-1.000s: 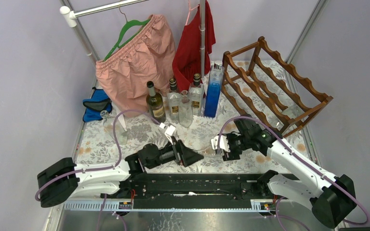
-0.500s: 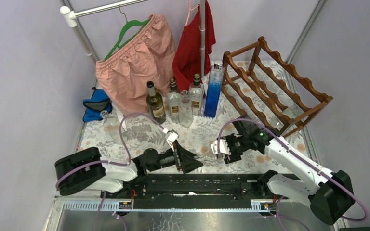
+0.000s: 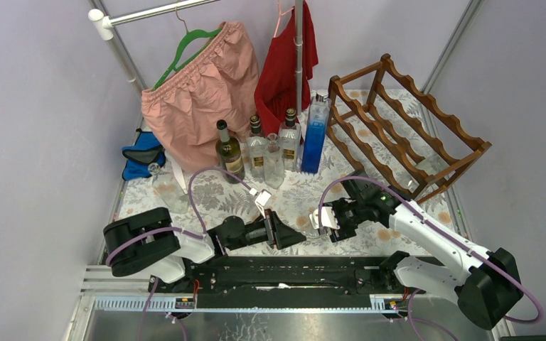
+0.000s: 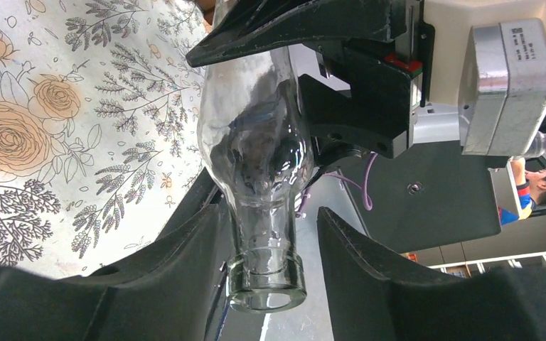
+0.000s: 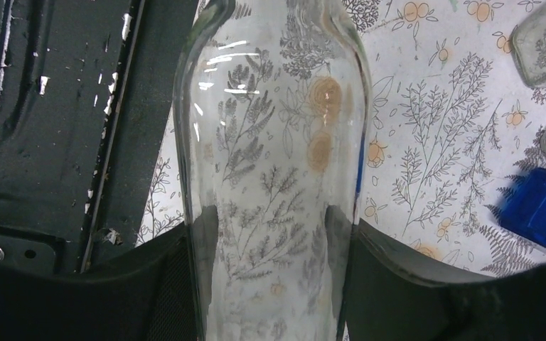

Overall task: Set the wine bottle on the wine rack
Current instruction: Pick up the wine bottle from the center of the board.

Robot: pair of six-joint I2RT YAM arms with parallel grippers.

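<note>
A clear, empty glass wine bottle [image 3: 306, 229] hangs roughly level above the flowered cloth. My right gripper [image 3: 321, 219] is shut on its body; both pads press the glass [image 5: 270, 142] in the right wrist view [image 5: 271, 226]. My left gripper [image 3: 293, 237] stands around the bottle's neck [image 4: 263, 234]. In the left wrist view [image 4: 269, 213] one finger touches the neck and a gap shows at the other, so it is open. The reddish-brown wine rack [image 3: 407, 135] stands at the back right, beyond the right arm.
A dark wine bottle [image 3: 229, 150], clear bottles [image 3: 257, 153] and a tall blue bottle [image 3: 314, 135] stand in a row at the back. Pink shorts [image 3: 202, 92] and a red garment [image 3: 284, 64] hang on a rail behind them. A blue bag [image 3: 142, 156] lies far left.
My left arm has slid right to the bottle's neck and its jaws have narrowed around it. The right arm has held the bottle nearly still.
</note>
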